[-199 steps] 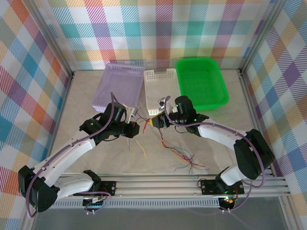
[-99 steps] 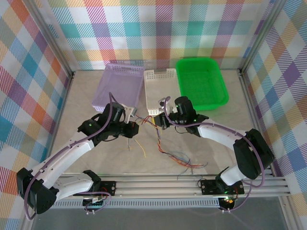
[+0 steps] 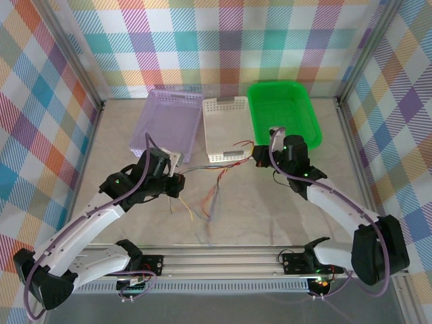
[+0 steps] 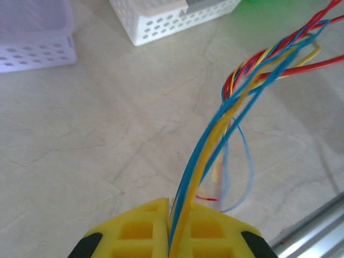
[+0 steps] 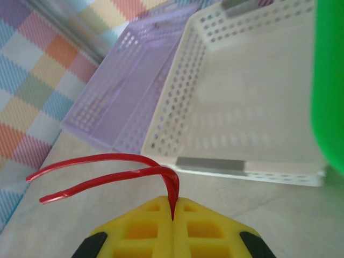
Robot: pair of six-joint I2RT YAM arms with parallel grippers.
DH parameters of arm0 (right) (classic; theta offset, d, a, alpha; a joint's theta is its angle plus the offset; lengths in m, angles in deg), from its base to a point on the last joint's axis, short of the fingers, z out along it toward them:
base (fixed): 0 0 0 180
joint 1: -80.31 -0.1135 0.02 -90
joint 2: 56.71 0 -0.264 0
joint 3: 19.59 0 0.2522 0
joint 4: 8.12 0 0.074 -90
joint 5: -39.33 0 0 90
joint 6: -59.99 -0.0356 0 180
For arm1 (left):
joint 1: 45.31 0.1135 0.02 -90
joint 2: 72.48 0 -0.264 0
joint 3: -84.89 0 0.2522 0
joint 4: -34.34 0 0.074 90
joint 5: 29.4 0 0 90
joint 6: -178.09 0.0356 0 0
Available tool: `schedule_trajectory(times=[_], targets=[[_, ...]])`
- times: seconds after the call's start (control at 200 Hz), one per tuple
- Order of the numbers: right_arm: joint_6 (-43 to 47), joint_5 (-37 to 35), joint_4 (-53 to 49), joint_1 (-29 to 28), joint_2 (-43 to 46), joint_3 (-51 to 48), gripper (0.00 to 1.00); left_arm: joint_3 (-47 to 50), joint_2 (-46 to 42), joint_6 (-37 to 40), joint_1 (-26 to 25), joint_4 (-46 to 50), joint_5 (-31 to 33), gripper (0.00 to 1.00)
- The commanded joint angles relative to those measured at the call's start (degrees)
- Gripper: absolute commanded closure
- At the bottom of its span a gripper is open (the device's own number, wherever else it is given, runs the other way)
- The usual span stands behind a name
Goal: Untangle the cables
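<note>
Marbled tabletop (image 3: 115,135) underneath, cables (image 4: 204,153) strung above it, left gripper (image 4: 170,223) clamped on blue and yellow, right gripper (image 5: 173,212) clamped on red, so best draw apart slowly, level, easing the twist.

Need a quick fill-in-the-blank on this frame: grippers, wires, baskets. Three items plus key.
1. The right gripper is shut on two ____ wires.
2. The left gripper is shut on the cables; the strands right at its fingertips are blue and ____.
3. At the back of the table, the white basket sits between the purple basket and the ____ one.

Missing words: red; yellow; green
</note>
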Motion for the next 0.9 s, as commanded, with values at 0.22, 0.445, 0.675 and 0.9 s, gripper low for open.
schedule_trajectory(times=[0.22, 0.445, 0.675, 0.9], targets=[[-5.2, -15.8, -12.7, 8.5, 12.8, -1.0, 1.0, 2.8, -8.5, -1.4, 1.7, 3.2, 14.9, 1.0], [-5.6, -22.0, -20.9, 11.2, 20.4, 0.9, 1.0, 4.4, -11.5, -1.5, 1.8, 2.9, 15.7, 1.0], [-5.5, -26.5, -27.2, 14.0, 27.2, 1.9, 1.0, 4.7, -11.0, -1.0, 1.7, 2.9, 15.6, 1.0], [-6.0, -31.1, -32.6, 14.9, 32.4, 4.0, 1.0, 4.6, -11.1, -0.9, 1.7, 3.2, 17.6, 1.0]])
